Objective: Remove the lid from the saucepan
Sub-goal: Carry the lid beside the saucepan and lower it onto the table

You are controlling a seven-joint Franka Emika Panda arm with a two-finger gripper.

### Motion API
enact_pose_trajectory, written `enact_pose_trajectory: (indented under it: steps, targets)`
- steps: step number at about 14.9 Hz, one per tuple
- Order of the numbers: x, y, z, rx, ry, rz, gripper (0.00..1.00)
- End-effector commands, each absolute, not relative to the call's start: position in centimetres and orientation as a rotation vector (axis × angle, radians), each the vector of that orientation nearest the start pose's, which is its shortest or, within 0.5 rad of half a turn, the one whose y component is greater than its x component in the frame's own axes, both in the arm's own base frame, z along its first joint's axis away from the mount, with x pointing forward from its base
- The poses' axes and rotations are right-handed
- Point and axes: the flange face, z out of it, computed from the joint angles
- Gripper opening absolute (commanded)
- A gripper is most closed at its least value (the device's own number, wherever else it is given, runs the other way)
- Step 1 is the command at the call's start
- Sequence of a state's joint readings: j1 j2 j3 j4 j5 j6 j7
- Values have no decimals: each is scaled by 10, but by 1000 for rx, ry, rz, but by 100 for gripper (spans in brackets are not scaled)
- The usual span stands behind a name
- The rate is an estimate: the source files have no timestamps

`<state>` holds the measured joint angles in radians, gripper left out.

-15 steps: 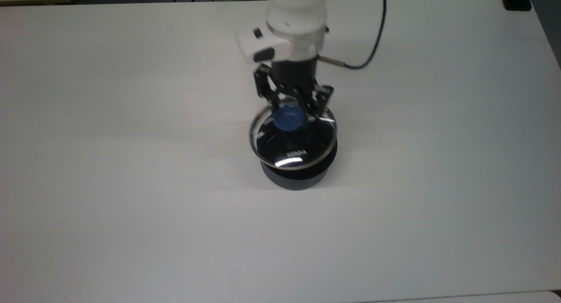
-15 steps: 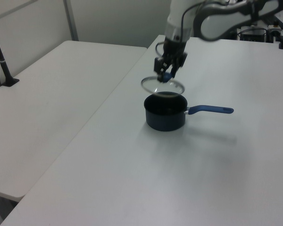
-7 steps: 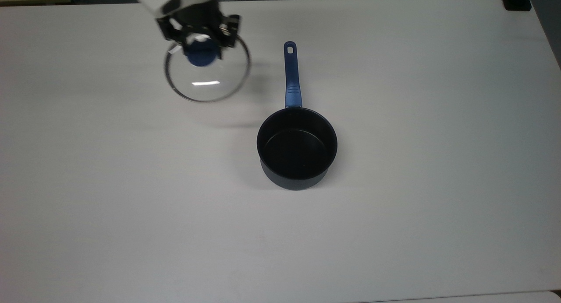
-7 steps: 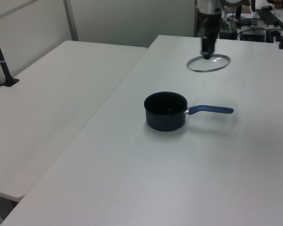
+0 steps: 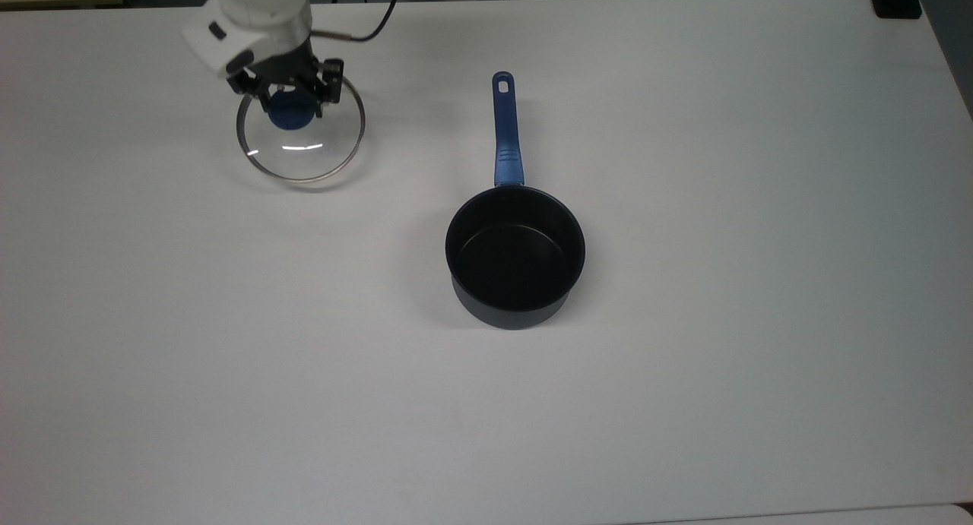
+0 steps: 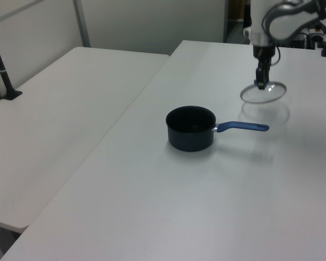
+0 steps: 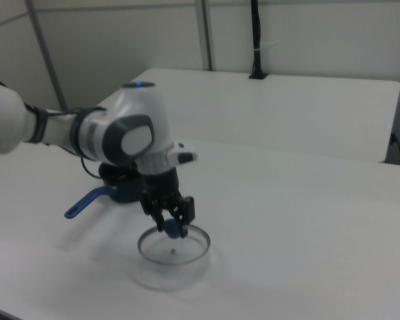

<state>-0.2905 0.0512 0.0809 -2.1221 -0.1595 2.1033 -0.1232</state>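
Jaws of my gripper point(image 5: 291, 98) clamp the lid point(image 5: 301, 139) by its knob; I should lower it level onto the counter point(image 5: 684, 358), well apart from the saucepan point(image 5: 515, 257).

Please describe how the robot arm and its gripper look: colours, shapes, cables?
The arm is white and rounded, with grey joint covers and a small blue light on top. The gripper is black, with open linkage fingers. A thin dark cable runs from the wrist.

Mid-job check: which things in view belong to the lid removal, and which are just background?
In the job:
- glass lid, held by its blue knob
- gripper
- saucepan, uncovered

Just about:
- white table
- neighbouring table
- black post
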Motion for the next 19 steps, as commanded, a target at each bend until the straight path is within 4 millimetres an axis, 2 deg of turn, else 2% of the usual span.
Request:
enact_pose_trajectory:
  steps: [1, 3, 4, 5, 6, 7, 8, 9, 11, 12, 14, 15, 17, 19]
  targets:
    - [536, -125, 361, -3264, -18, 93, 64]
    - [539, -126, 351, -3260, 8, 99, 65]
    - [539, -126, 348, -3258, 12, 106, 73]
    - [539, -126, 347, -3257, 16, 118, 92]
    - [538, -127, 351, -3255, 56, 113, 100]
    - [541, -128, 361, -3259, 123, 93, 100]
    - [546, -128, 375, -3261, 191, 87, 100]
    - [556, -127, 409, -3260, 279, 77, 100]
    - [564, -122, 469, -3257, 350, 80, 100]
    - [564, -110, 493, -3259, 346, 89, 100]
    - [555, -71, 547, -3271, 293, -32, 100]
    - [549, -62, 565, -3254, 342, -72, 100]
    - [543, -31, 589, -3222, 421, -77, 100]
    - [538, -20, 601, -3210, 470, -32, 100]
